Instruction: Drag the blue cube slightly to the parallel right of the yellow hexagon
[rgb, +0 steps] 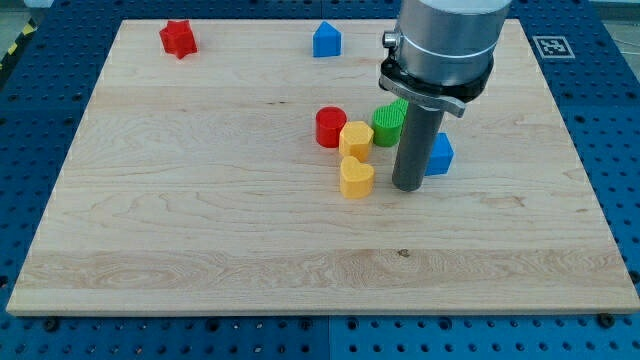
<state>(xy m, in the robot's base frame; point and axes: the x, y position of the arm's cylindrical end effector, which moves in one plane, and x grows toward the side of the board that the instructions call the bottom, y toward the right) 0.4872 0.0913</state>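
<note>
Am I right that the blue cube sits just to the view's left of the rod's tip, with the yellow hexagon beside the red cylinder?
Not quite. The camera view shows the blue cube just to the view's right of my tip, partly hidden behind the rod. The rest holds: the yellow hexagon sits beside the red cylinder.

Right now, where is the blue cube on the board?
The blue cube sits right of the board's centre in the camera view, partly hidden behind my tip, just right of the green block and yellow hexagon.
</note>
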